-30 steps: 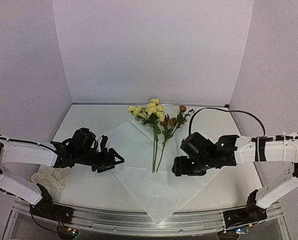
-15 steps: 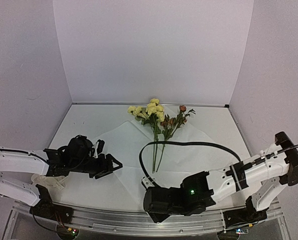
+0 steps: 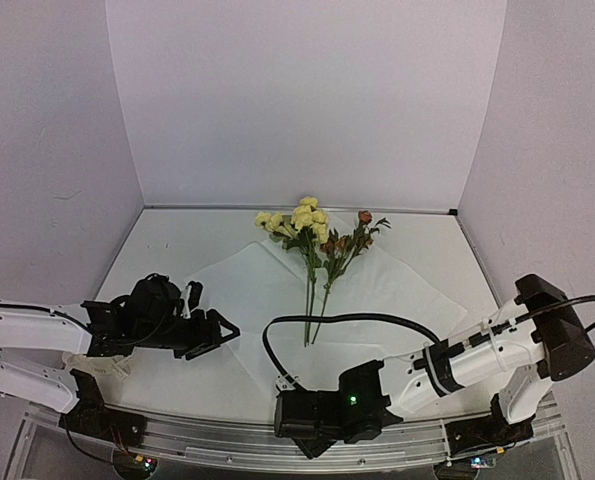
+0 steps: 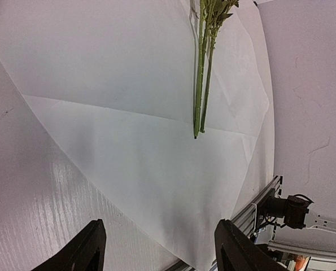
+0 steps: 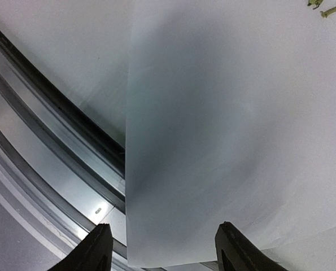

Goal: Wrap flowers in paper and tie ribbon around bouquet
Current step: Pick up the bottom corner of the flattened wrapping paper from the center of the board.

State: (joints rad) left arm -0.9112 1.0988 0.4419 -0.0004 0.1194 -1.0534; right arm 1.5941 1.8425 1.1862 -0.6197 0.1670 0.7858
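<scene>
Right pincer [image 3: 295,418]: it is hanging low over the near edge of the bench [image 3: 177,240], about midway along it, with its fingers [image 5: 97,248] standing well apart and clamping nothing.
Paper against right pincer: the near corner of the paper [image 5: 224,113] is lying in the gap between those fingers and is reaching out over the metal rail [image 5: 55,141] that is running along the near edge.
Left pincer [image 3: 215,333]: it is hovering toward the near left part of the bench, pointing right, jaws spread wide and holding nothing.
Paper against left pincer: the sheet's near-left edge is running slantwise just ahead of the fingers [image 4: 88,248]; whether they are touching it I cannot tell.
Paper on the bench: the white sheet [image 3: 267,300] is lying flat as a diamond across the middle, one corner aiming at the far edge and a crease crossing it.
Flowers [image 3: 312,235]: they are lying on the far half of the paper, heads toward the far edge, stems [image 4: 201,84] pointing at the near edge and ending near the sheet's middle, well apart from both pincers.
Cable [image 3: 347,318]: a black lead from the right arm is looping over the paper, just beyond the stem ends.
</scene>
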